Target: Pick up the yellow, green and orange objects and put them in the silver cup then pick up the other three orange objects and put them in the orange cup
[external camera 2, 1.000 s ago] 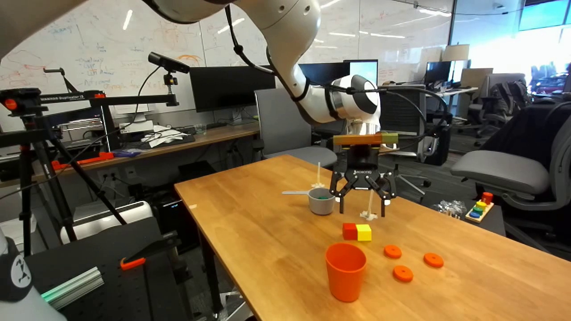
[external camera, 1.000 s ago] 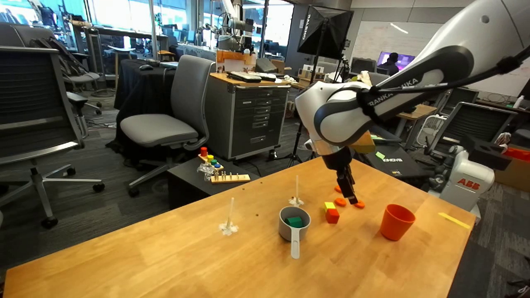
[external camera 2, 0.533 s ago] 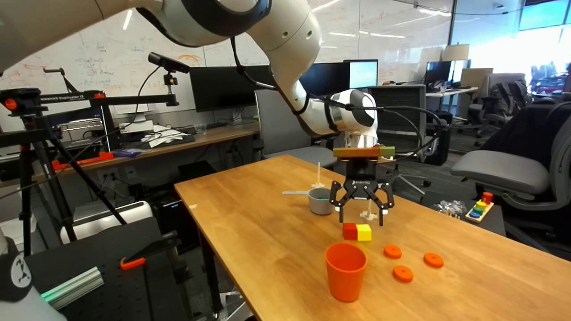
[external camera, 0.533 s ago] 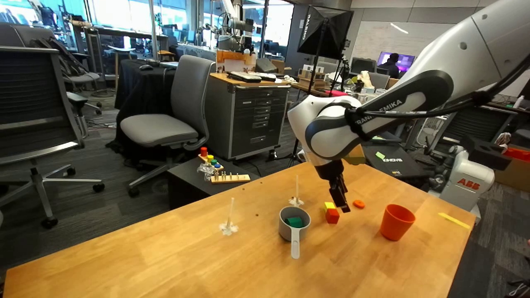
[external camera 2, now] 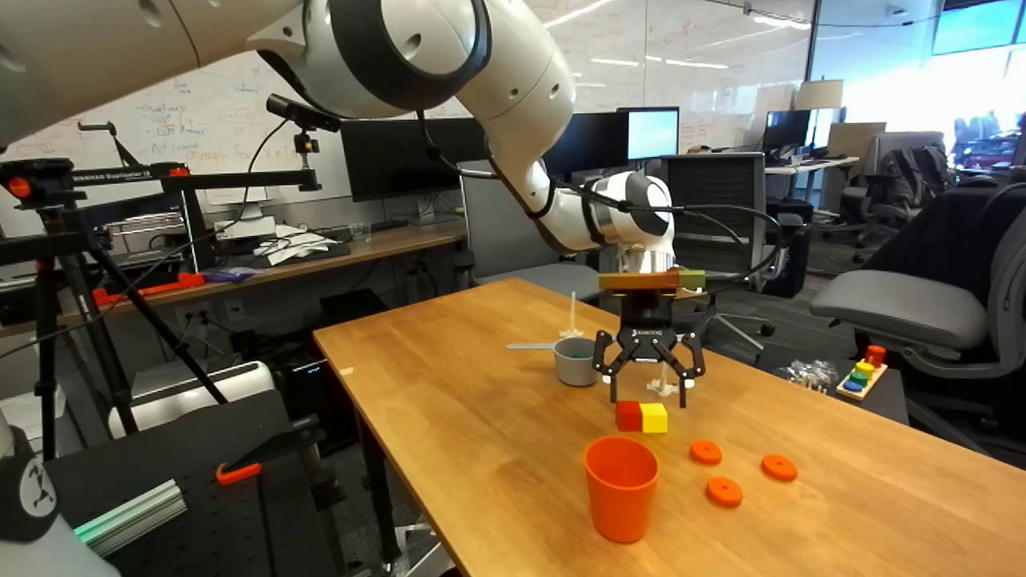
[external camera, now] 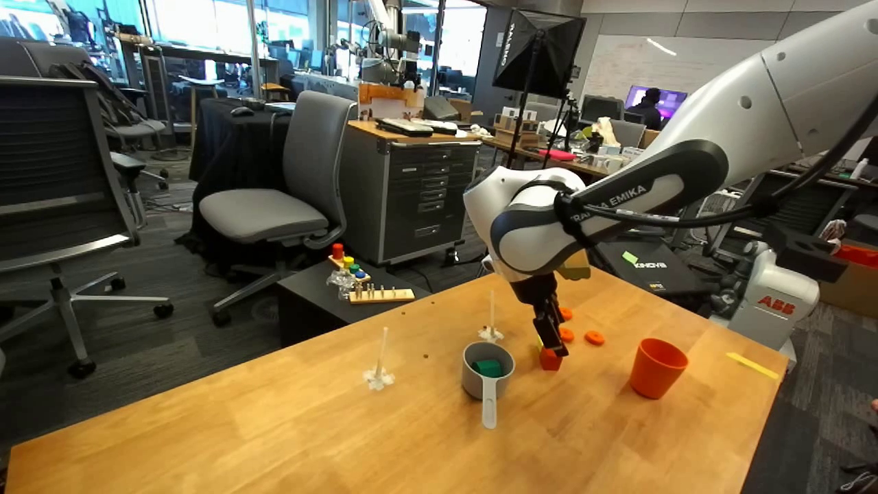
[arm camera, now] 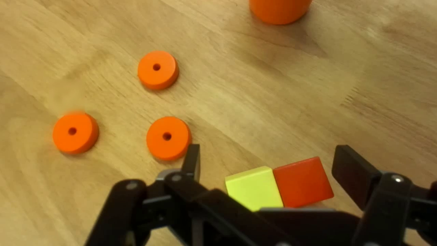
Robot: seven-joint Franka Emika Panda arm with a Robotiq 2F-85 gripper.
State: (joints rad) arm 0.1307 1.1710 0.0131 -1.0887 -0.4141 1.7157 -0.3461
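My gripper [arm camera: 268, 153] stands open above two touching cubes, one yellow [arm camera: 254, 189] and one orange-red [arm camera: 304, 182]. They lie on the table between its spread fingers, untouched as far as the wrist view shows. The green piece [external camera: 488, 368] sits inside the silver cup [external camera: 475, 385], a grey cup with a long handle. Three flat orange discs [arm camera: 158, 70] with centre holes lie beside the cubes; one finger overlaps the edge of the nearest disc [arm camera: 169, 138] in the wrist view. Upright nearby is the orange cup [external camera 2: 621, 497]. A finger hides most of the yellow cube in an exterior view.
Two thin upright pegs on taped bases rise from the tabletop, one peg [external camera: 492, 315] behind the silver cup and another peg [external camera: 381, 357] farther off. The cup's handle [external camera 2: 531, 346] sticks out sideways. Yellow tape [external camera: 752, 366] marks the table near an edge.
The arm has come down and shifted toward the two cubes, bringing the open gripper from near the discs to over them. Cubes, discs and cups have stayed put.
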